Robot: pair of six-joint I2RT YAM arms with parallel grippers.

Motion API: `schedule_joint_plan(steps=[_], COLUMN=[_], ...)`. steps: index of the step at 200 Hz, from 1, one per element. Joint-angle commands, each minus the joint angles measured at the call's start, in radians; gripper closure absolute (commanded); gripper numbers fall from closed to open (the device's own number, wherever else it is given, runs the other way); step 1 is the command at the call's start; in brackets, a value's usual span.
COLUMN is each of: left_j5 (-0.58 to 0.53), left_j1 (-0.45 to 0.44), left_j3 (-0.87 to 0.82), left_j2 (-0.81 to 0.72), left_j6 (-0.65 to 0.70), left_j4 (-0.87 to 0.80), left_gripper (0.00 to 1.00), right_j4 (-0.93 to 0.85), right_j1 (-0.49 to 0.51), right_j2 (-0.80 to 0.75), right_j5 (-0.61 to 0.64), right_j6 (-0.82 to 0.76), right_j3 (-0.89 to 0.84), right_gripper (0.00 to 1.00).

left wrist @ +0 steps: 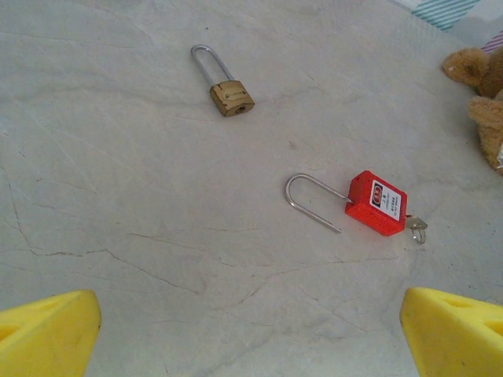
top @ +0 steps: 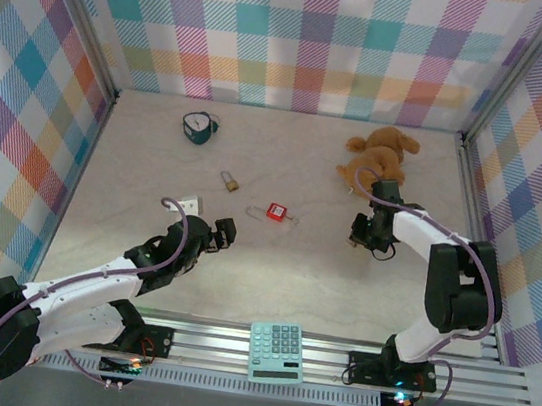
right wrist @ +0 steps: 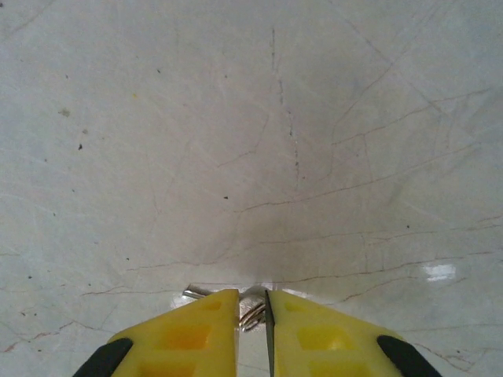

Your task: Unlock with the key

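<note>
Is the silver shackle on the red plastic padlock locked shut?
No, one leg of the silver shackle lies free on the pale table, outside the body of the red plastic padlock.

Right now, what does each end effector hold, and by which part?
Right end effector: apparently the key, part unclear. Left end effector: nothing.

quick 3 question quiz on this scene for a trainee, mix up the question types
1. True or false: the red padlock has its shackle swung open.
2. The right fingers are pinched on: A a calculator, B a small metal piece, C a plush bear.
3. Fill in: the left fingers stand ____ apart.
Key: 1 true; 2 B; 3 wide.
</note>
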Motion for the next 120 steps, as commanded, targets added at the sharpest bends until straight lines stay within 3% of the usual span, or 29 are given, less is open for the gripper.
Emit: schedule_joint_plan(steps=[1,88,120], left_j5=[-0.002,-0.005,-0.003], left_j1=[0.012,0.011,0.011], left_j3=[0.015,0.005,-0.001], left_j2=[-0.013,-0.001,0.008], left_j6=[0.011,0.012,0.012], left_j4=[0.001,0.023,0.033], left_gripper=[0.03,0.03,0.03], right_j4=[-0.041,-0.064,-0.068], right_j1=[-0.004,0.015,0.019], right_j2=[0.021,-0.017,-0.002], right_j5=[-0.002,0.054,0.066], right_j6=[-0.001,0.003,-0.002], right_j3=[0.020,0.020,0.022], right_gripper=[0.80,0.77,0.83])
